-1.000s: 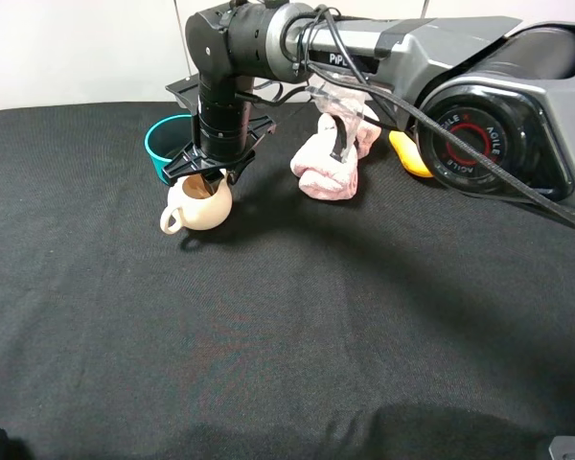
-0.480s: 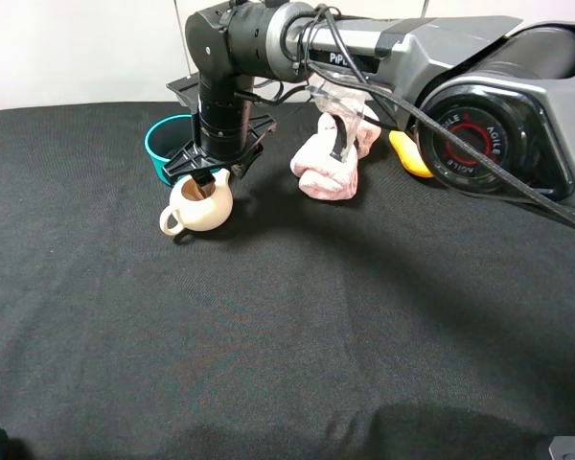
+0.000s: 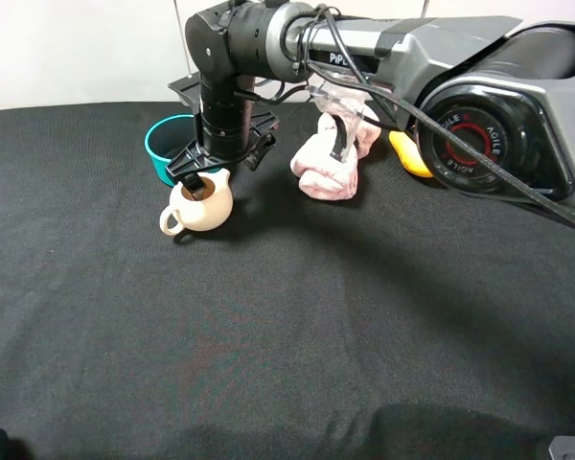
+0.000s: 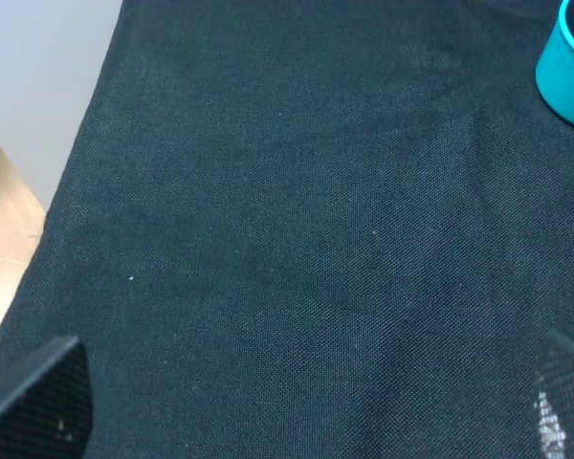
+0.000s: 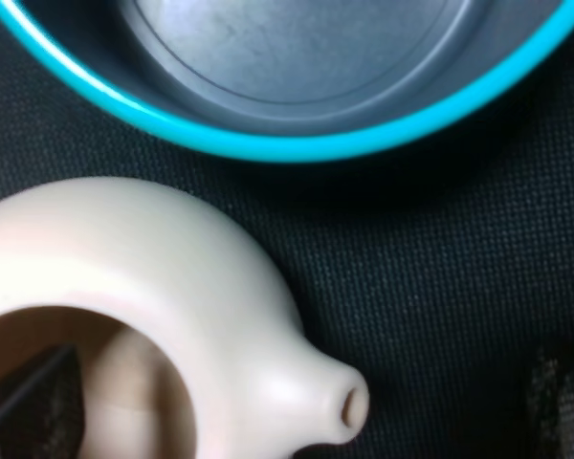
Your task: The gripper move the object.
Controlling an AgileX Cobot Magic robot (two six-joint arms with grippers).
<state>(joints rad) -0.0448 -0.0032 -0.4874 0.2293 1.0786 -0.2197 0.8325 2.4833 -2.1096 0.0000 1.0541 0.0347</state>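
The right pincer (image 3: pixel 211 177) hangs straight down from its thick black arm over the cream teapot (image 3: pixel 199 205), one tip in the pot's brown mouth, the other outside the pot. In the exterior high view the fingers stand apart, one in the pot's opening, the other off to the right of it. The right wrist view is very close: one dark finger (image 5: pixel 29 402) shows at the edge of the picture, inside the teapot's (image 5: pixel 153 316) open mouth, and the other finger (image 5: pixel 560 406) is only a blurred dark patch over the cloth well outside the pot; the tips themselves are cut off.

The teapot stands upright on the black-clothed table (image 3: pixel 287 326), loop handle toward the camera's left. Its short spout (image 5: pixel 349 406) points to the right; the teal saucepan (image 5: pixel 287 76) sits just beside the pot with a strip of cloth between. In the high view the saucepan (image 3: pixel 165 146) is half hidden behind the arm. To the right lies a pink rolled towel (image 3: pixel 328 163), partly crossed by cables, and past it an orange thing (image 3: pixel 408 155), mostly hidden by the arm's base.

The left pincer (image 4: pixel 306 402) shows two dark fingertips at opposite corners of its wrist view, spread wide over bare cloth, holding nothing; a sliver of the saucepan (image 4: pixel 569 72) is cut off at the edge.
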